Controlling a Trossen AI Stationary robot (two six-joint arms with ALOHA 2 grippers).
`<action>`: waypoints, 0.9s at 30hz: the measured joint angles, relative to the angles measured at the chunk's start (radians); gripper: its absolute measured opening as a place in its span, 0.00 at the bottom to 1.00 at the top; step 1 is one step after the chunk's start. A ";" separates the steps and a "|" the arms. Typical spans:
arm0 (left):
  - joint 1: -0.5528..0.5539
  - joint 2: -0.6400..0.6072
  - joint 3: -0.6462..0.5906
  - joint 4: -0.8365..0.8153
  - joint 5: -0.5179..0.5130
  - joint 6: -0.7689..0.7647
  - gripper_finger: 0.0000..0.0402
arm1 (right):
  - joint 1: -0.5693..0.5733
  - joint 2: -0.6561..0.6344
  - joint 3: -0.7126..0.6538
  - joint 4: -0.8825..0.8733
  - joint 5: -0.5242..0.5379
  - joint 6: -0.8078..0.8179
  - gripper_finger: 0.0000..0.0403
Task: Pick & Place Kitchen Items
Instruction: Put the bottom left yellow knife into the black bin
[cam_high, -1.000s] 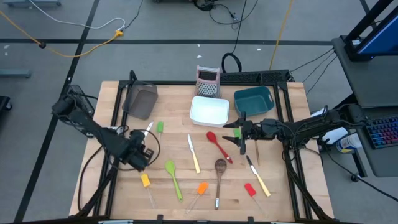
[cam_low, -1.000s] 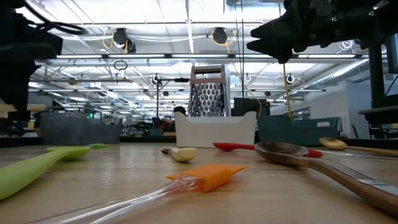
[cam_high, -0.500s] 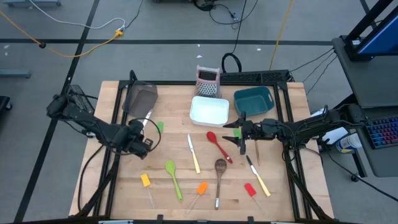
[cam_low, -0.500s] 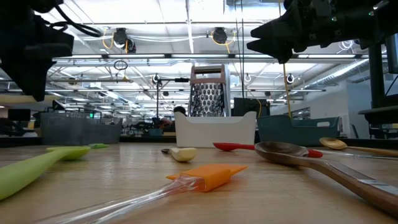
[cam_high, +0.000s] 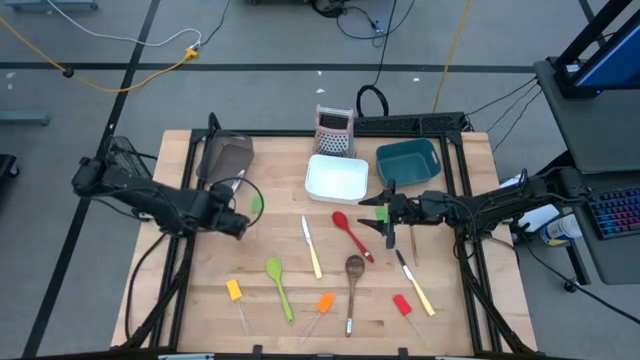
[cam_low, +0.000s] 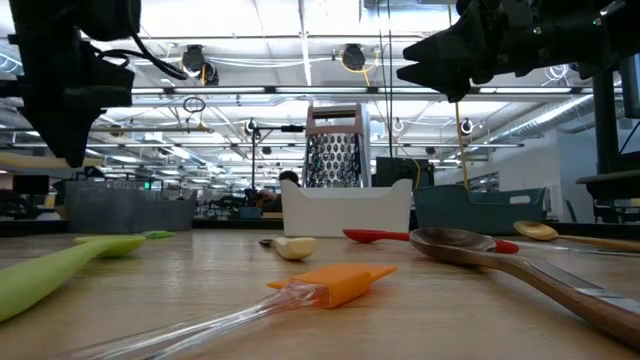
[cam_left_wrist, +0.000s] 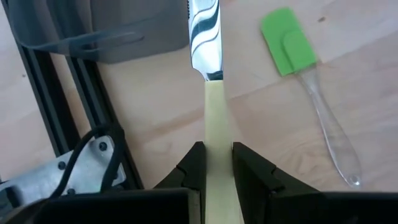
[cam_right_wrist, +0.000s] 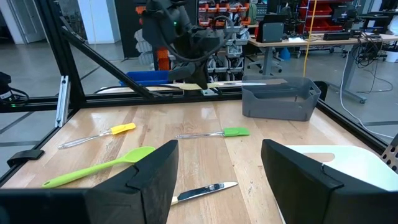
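My left gripper hangs over the table's left part, shut on a cream-handled knife. The knife's blade points at the dark mesh bin. A green-headed spatula lies flat on the wood beside it. My right gripper hovers open and level right of centre, holding nothing. Lying flat on the table are a red spoon, a second cream-handled knife, a green spoon, a wooden spoon, and yellow, orange and red spatulas. My left gripper pinches the knife's cream handle by its two sides between the two fingers, which come steeply from above. The knife runs through the gap, roughly level. It is lifted clear of the table, with its blade stretching toward the dark bin.
A white bin and a teal bin stand at the far middle, with a pink-and-silver grater behind them. Another knife lies near my right arm. Black frame rails border the table.
My left gripper has swung toward the table's far edge and the dark bin, rising slightly. It has carried the knife along clear of the table, still shut on it.
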 joint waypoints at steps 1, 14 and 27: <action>0.013 0.000 0.000 0.000 0.000 0.012 0.13 | 0.000 0.000 0.000 0.000 0.000 0.000 0.56; 0.158 0.000 0.000 0.000 0.002 0.188 0.13 | 0.000 0.000 0.000 0.000 0.000 0.000 0.56; 0.294 0.000 0.000 0.000 -0.007 0.324 0.13 | 0.000 0.000 0.000 0.000 0.000 0.000 0.56</action>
